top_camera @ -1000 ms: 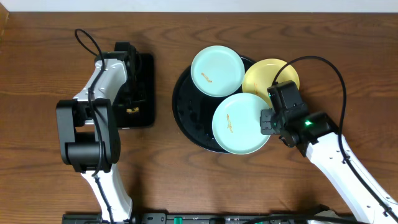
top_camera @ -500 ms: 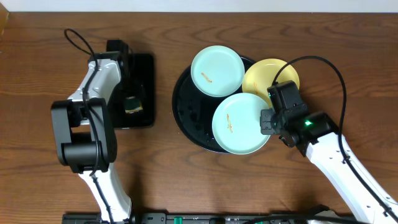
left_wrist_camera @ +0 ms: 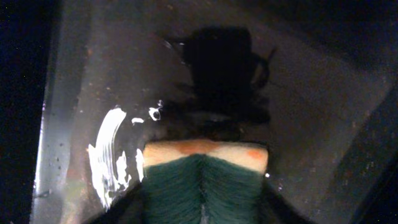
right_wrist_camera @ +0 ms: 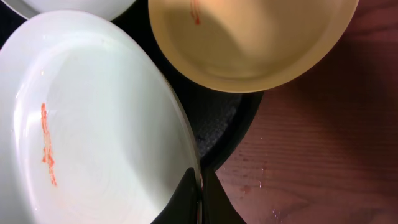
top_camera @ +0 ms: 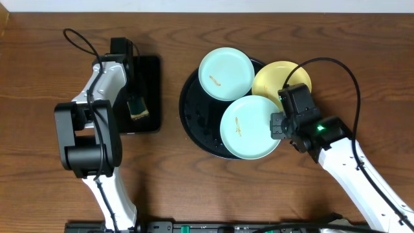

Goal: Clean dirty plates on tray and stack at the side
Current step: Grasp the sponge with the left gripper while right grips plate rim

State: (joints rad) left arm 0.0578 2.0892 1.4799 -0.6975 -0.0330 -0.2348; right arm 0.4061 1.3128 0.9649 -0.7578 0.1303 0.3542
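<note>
Three plates are at the round tray [top_camera: 189, 116]: near mint plate [top_camera: 246, 129] held above it at the front, far mint plate [top_camera: 226, 74] behind it, yellow plate [top_camera: 284, 76] on the right, overhanging the rim. The near mint overlaps both others. An orange smear [right_wrist_camera: 46, 143] marks the near mint, and the other two show small marks too. Your right tool [right_wrist_camera: 199, 202] is at the near mint's right edge, fingers pressed together on its rim, pinching it. The yellow plate lies just beyond that tool. Your left tool [top_camera: 136, 102] is well apart from the plates, over the rectangular tray [top_camera: 152, 71] on the table [top_camera: 39, 162], pinching a green-and-yellow sponge [left_wrist_camera: 205, 180]. White streaks [left_wrist_camera: 109, 149] show on that tray's floor beside the sponge.
</note>
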